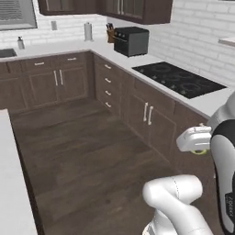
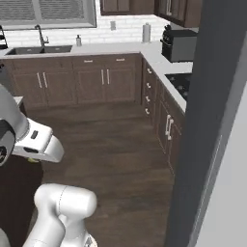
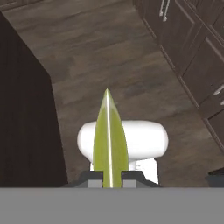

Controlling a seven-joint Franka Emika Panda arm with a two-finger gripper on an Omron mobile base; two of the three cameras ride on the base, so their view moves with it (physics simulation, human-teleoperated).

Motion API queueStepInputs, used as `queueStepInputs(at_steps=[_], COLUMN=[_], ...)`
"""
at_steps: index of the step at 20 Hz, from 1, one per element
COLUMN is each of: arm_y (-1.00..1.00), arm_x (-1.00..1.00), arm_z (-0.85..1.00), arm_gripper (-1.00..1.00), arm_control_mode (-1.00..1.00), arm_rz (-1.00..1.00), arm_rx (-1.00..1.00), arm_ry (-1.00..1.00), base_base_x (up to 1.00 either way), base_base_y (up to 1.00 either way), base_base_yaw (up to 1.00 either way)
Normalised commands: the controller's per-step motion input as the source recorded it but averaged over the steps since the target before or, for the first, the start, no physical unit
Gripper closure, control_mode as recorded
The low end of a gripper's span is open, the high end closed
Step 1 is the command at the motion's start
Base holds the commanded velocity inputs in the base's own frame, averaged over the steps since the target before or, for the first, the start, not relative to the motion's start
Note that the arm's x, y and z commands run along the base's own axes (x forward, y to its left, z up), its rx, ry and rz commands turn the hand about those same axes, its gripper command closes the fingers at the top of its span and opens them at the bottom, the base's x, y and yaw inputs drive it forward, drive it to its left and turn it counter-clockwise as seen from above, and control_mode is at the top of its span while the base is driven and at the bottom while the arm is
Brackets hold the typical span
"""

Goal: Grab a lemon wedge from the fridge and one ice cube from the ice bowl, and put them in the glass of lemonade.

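Note:
A yellow-green lemon wedge (image 3: 109, 140) stands edge-on between my fingertips, and my gripper (image 3: 109, 176) is shut on it. From the left base view the gripper (image 1: 198, 150) hangs low at the right, in front of the cabinets, with a sliver of the lemon wedge (image 1: 199, 152) showing under the white hand. In the right base view the gripper (image 2: 33, 159) is at the far left above the floor. A tall grey slab of the fridge (image 2: 212, 96) rises close on the right. The ice bowl, the ice cube and the glass of lemonade are out of view.
An L-shaped white counter over dark brown cabinets (image 1: 147, 112) carries a black cooktop (image 1: 179, 79), a black toaster oven (image 1: 131, 40) and a sink (image 2: 38, 49). A white island top (image 1: 11, 183) lies at the left. Wooden floor (image 1: 92, 151) spreads between them.

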Motion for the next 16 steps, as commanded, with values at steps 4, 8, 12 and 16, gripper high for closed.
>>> queueStepInputs(at_steps=[4,8,12,16], arm_y=[0.0,0.0,0.0,0.0], arm_x=[0.0,0.0,0.0,0.0], arm_z=[0.0,0.0,0.0,0.0], arm_gripper=[1.0,1.0,1.0,1.0], arm_control_mode=[1.0,1.0,1.0,1.0], arm_rz=[0.0,0.0,0.0,0.0], arm_rx=[0.0,0.0,0.0,0.0], arm_ry=[0.0,0.0,0.0,0.0], base_base_x=[1.0,0.82,0.29,0.15], base_base_y=[0.13,0.05,0.0,0.0], base_base_yaw=[-0.38,-0.71,-0.91,-0.95])
